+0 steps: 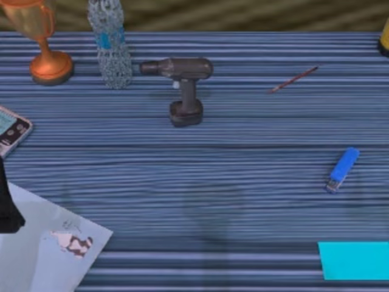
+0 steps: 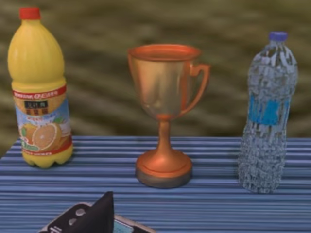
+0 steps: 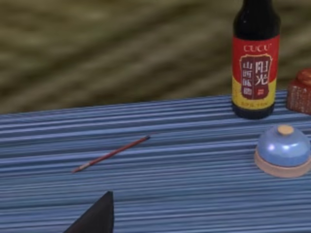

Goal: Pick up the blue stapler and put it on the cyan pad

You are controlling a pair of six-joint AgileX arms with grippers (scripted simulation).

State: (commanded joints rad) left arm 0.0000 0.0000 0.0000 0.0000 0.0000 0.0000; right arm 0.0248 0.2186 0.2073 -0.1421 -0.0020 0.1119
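Left arm point(image 1: 8, 210): only a dark part shows at the table's left edge, over the grey sheet point(image 1: 42, 243). Jaw state cannot be told.

Far left: phone point(image 1: 9, 129), copper trophy point(image 1: 45, 42), water bottle point(image 1: 111, 45). The left wrist view adds an orange juice bottle point(image 2: 39, 92) beside the trophy.

Centre, far side: drill point(image 1: 182, 85), standing upright.

Right of it: red pencil point(image 1: 293, 79), lying aslant.

Right side: blue stapler point(image 1: 342, 170) lies flat on the table, aslant, untouched by either gripper. The cyan pad point(image 1: 354, 260) lies nearer the front edge, apart from the stapler.

Right gripper: only a dark tip point(image 3: 95, 216) shows in its wrist view; jaw state cannot be told. That view also shows a sauce bottle point(image 3: 255, 58) and a bell point(image 3: 283, 150).
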